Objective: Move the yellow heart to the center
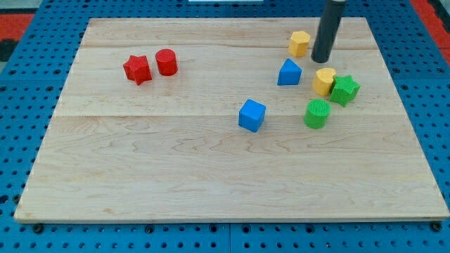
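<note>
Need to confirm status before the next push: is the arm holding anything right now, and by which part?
Nothing is held. My tip rests on the board, just above the yellow heart toward the view's top, with a small gap; it touches no block.

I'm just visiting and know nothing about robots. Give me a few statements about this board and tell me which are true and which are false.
1. My tip is touching the yellow heart. False: it stands just above the heart in the view, with a gap between them.
2. The green star sits right against the yellow heart. True.
3. The red star and red cylinder are at the view's right. False: they are at the upper left.
4. The blue cube lies nearest the board's middle. True.
5. Two yellow blocks show. True: the heart and a yellow hexagon.
</note>
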`<act>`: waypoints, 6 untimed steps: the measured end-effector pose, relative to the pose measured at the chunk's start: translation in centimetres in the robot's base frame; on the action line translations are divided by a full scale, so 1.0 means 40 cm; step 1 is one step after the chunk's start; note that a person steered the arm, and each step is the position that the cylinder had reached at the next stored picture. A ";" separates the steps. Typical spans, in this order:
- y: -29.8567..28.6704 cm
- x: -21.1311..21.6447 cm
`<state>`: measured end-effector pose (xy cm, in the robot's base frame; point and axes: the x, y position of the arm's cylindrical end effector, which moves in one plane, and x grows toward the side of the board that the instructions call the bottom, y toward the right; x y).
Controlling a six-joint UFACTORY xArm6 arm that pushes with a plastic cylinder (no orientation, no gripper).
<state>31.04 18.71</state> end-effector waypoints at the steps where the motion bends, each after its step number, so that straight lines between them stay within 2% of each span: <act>1: 0.047 0.034; 2: 0.026 0.157; 3: -0.158 0.208; 4: -0.158 0.245; 5: -0.302 0.258; 6: -0.461 0.213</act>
